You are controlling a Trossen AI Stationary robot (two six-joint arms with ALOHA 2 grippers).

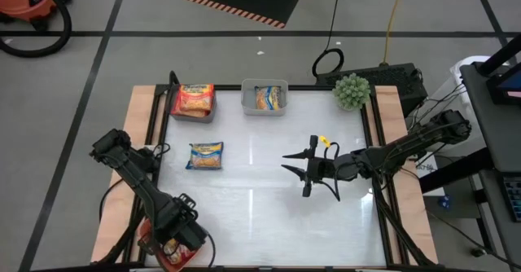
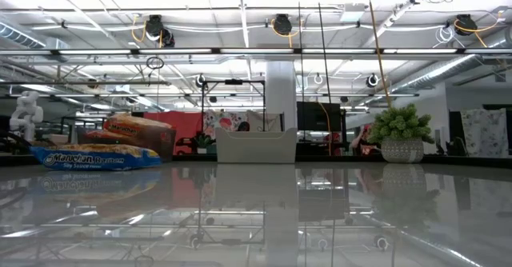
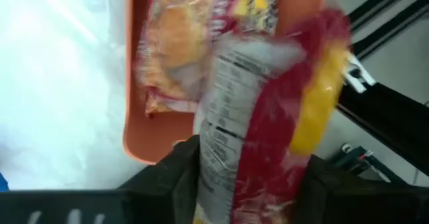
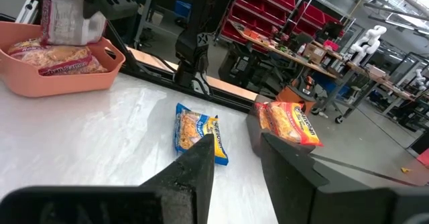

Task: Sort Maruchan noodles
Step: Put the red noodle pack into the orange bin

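My left gripper (image 3: 255, 190) hangs over the salmon-red bin (image 3: 144, 140) at the table's near left corner (image 1: 151, 243). It is opening to let go of a red-and-yellow noodle packet (image 3: 261, 110) whose printed back shows. Orange packets lie in that bin (image 4: 64, 60). A blue packet (image 1: 204, 155) lies flat on the table left of centre. My right gripper (image 1: 285, 162) hovers open above the table's middle, fingers level and pointing toward the left edge, holding nothing. More orange packets fill the grey bin (image 1: 193, 101), and a blue one lies in the clear bin (image 1: 264, 97). My left gripper still holds the red-and-yellow packet between its two fingers (image 3: 171, 174), on the packet's two broad faces near one end (image 3: 241, 177). The fingers come steeply from above. The packet hangs below them, clear of the packets in the salmon-red bin (image 4: 67, 16).
A small potted plant (image 1: 352, 90) stands at the far right corner. The grey and clear bins sit along the far edge. Bare white tabletop lies between the blue packet and my right gripper and along the near edge.
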